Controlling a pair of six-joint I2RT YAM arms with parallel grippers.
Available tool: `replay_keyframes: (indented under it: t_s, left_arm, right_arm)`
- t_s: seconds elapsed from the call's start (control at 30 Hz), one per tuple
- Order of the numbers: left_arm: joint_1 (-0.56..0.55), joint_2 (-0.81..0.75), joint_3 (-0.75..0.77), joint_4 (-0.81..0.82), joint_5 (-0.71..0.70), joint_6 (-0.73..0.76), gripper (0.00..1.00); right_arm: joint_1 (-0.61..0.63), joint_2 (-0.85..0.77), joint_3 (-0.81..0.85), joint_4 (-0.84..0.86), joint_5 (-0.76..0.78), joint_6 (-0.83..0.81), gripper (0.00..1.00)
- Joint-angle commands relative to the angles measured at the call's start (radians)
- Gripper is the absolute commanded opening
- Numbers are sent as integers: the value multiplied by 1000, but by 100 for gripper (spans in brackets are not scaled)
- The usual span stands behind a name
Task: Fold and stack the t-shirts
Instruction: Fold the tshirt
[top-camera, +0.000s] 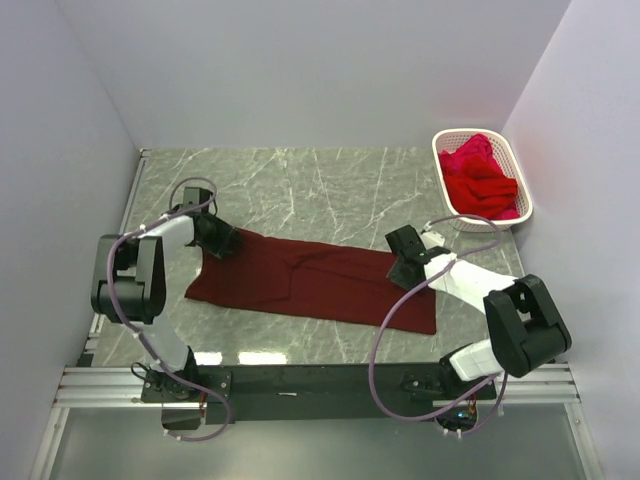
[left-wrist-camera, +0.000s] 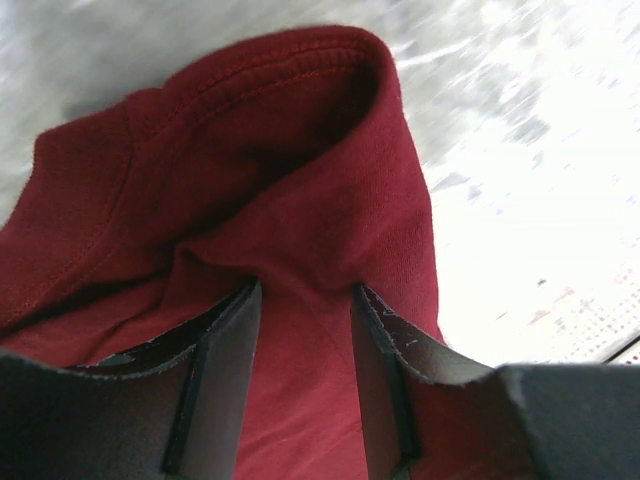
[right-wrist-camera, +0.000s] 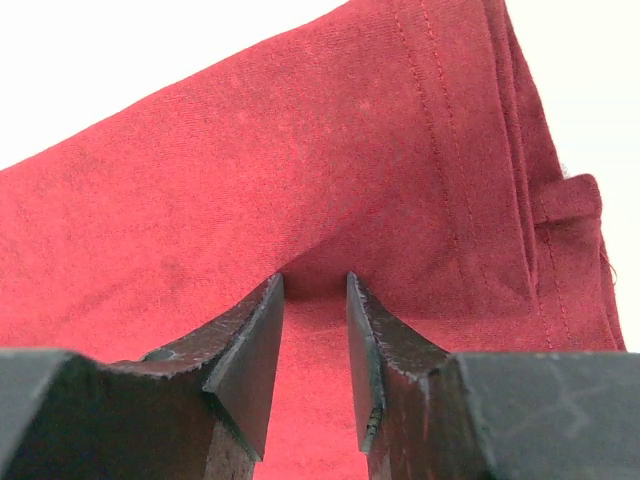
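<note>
A dark maroon t-shirt lies as a long folded strip across the marble table, left to right. My left gripper is down on its far left corner. In the left wrist view the gripper stands partly open, its tips pressed into the maroon cloth, which humps up in a fold just beyond them. My right gripper is on the shirt's far right end. It is also partly open, with smooth cloth showing in the gap and a stitched hem to the right. Brighter red t-shirts are heaped in the basket.
A white slotted basket stands at the back right corner against the right wall. Walls close in the table on the left, back and right. Bare marble lies behind the shirt, and the arm rail runs along the near edge.
</note>
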Motion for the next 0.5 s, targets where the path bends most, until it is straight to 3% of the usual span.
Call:
replay_keyframes:
  t_s: [0.0, 0.27, 0.43, 0.47]
  left_arm:
    - [5, 109, 60, -17, -88, 7, 48]
    - [0, 378, 387, -73, -105, 221, 48]
    - [-44, 600, 780, -181, -24, 372, 53]
    - [-52, 634, 830, -190, -8, 417, 54]
  right_arm:
    - [-13, 50, 8, -44, 0, 52, 40]
    - [36, -51, -93, 0, -141, 94, 39]
    - [280, -47, -86, 34, -181, 224, 39]
    - [379, -36, -81, 48, -192, 274, 39]
